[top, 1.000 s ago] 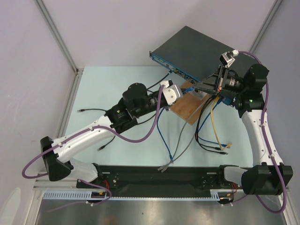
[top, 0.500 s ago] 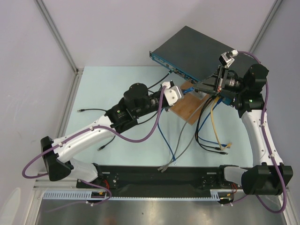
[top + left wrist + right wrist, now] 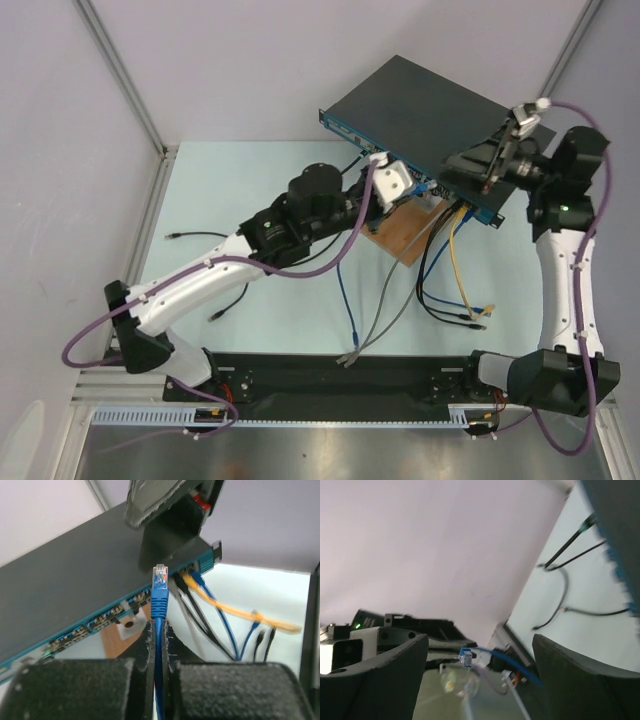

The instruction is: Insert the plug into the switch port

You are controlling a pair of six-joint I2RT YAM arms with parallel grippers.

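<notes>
The switch (image 3: 415,105) is a flat black box at the back, and its blue front face (image 3: 102,621) shows a row of small sockets. My left gripper (image 3: 159,630) is shut on a blue cable just behind its plug (image 3: 159,587). The plug's clear tip points at the front face, a short way off, near the right end. In the top view the left gripper (image 3: 412,190) sits right before that face. My right gripper (image 3: 468,168) hovers open over the switch's right end, and its fingers (image 3: 375,680) stand wide apart around nothing. The plug (image 3: 466,657) shows far between them.
Yellow (image 3: 240,612), blue, black and grey cables sit plugged into the switch's right end and trail over the table (image 3: 250,190) toward the near edge. A brown wooden board (image 3: 398,232) lies under the switch's front. Loose black cables (image 3: 190,236) lie at the left.
My left arm has pushed forward and right, carrying the plug up to the switch's front. The right gripper has opened and swung up and to the right, over the switch's right end.
</notes>
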